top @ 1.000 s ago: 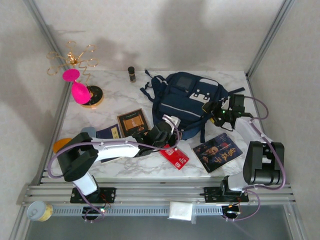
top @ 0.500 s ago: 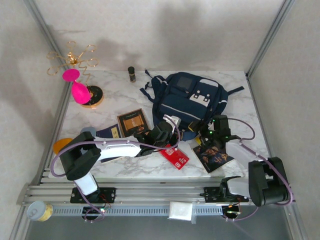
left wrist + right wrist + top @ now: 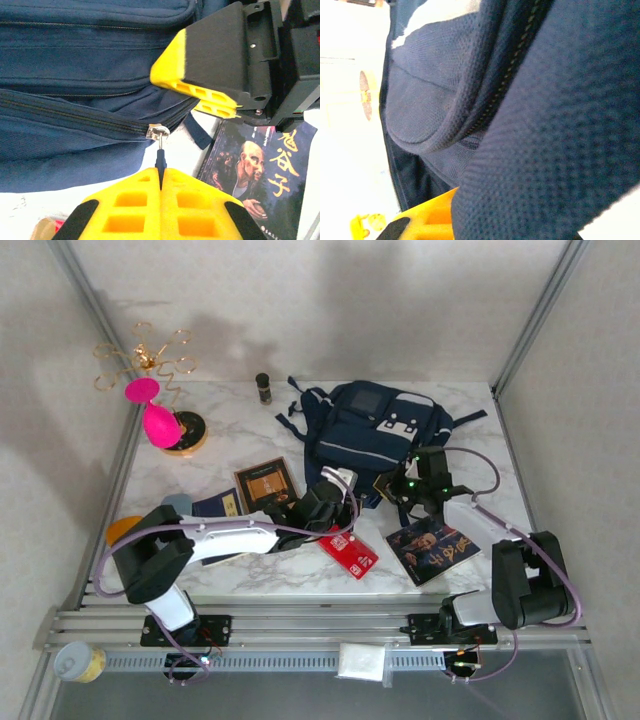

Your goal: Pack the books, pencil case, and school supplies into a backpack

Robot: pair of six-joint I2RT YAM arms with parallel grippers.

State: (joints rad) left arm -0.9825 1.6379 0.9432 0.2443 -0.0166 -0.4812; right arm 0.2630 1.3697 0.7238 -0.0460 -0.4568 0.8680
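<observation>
Swung in from the right edge of the frame, my right jaws now sit right of centre, clenched on the backpack [image 3: 370,430] at its lower right hem; navy mesh presses across them in the wrist view; my left jaws, at frame centre, grasp the zip pull [image 3: 160,159]; the backpack lies upper centre on the surface [image 3: 230,420]; the portrait book [image 3: 432,548] lies lower right; the brown book [image 3: 265,482] and navy book [image 3: 215,505] lie left of centre.
</observation>
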